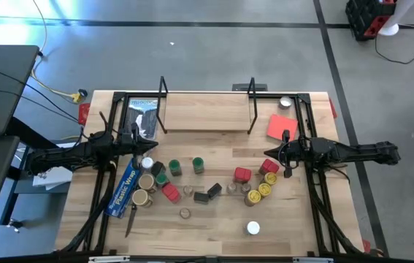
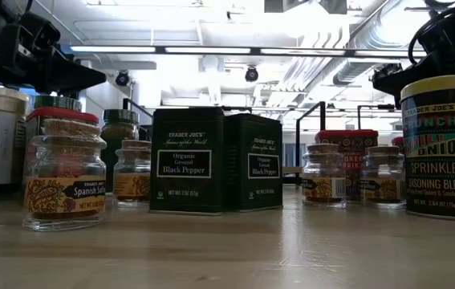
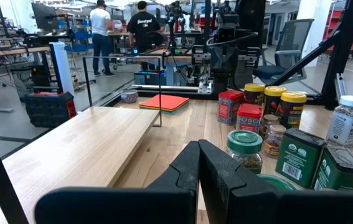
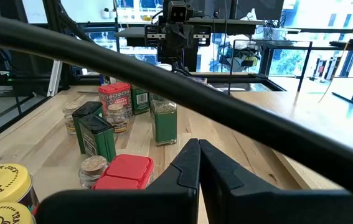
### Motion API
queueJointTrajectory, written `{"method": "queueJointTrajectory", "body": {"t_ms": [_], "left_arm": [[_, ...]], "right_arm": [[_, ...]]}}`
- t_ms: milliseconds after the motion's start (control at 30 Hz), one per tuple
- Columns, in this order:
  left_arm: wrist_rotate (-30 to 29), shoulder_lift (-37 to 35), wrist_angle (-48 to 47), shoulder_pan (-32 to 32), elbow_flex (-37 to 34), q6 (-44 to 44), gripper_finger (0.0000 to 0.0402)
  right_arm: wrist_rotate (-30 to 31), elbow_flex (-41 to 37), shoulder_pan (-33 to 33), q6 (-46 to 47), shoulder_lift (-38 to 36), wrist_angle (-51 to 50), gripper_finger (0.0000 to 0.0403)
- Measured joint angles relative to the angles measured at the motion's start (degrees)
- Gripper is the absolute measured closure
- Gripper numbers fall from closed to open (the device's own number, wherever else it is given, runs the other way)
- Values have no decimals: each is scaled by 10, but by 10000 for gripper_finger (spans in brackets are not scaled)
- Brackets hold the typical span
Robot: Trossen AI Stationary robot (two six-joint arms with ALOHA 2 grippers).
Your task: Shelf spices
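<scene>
My left gripper (image 1: 135, 137) hangs just off the left end of the shelf (image 1: 205, 111), its two dark fingers pressed flat together on nothing; from my left wrist they meet in a tight seam (image 3: 198, 163) beside the shelf's pale wood board. My right gripper (image 1: 283, 152) sits off the shelf's right end, fingers likewise closed and empty (image 4: 199, 163), near the flat red square sheet (image 1: 282, 126).

The shelf is a low, smooth light-wood board with thin black wire uprights at both ends, and nothing stands on it. The spices (image 1: 199, 180) are scattered on the tabletop (image 1: 214, 226) in front of the shelf, all apart from it. Directly before it stand two boxy dark green Black Pepper tins (image 2: 189, 160), matte metal with square shoulders, and round green-lidded jars (image 1: 198, 165). Toward the shelf's right end cluster red boxy tins (image 1: 243, 174) and yellow-lidded cylinders (image 1: 265, 189). Toward its left end sit tan-lidded jars (image 1: 146, 182) and a squat glass Spanish Saffron jar (image 2: 66, 175) with a cork stopper, beside the long blue plastic-wrap box (image 1: 125, 187). A white-lidded jar (image 1: 253, 229) stands farthest from the shelf.
</scene>
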Motion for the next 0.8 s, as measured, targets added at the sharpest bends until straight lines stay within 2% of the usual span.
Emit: {"method": "queueJointTrajectory", "body": {"t_ms": [200, 267, 333, 433, 567, 667, 800], "left_arm": [[0, 0, 16, 0, -1, -9, 398], [0, 0, 47, 0, -1, -32, 398], [0, 0, 79, 0, -1, -58, 398], [0, 0, 120, 0, -1, -106, 398], [0, 0, 146, 0, -1, -168, 398], [0, 0, 144, 0, -1, -212, 398], [0, 0, 143, 0, -1, -269, 398]], "right_arm": [[0, 0, 0, 0, 0, 0, 403], [24, 0, 0, 9, 0, 8, 403], [40, 0, -1, 96, 0, 33, 403], [45, 0, 0, 300, 0, 88, 403], [78, 0, 0, 432, 0, 157, 403], [74, 0, 0, 443, 0, 181, 403], [56, 0, 0, 354, 0, 213, 403]]}}
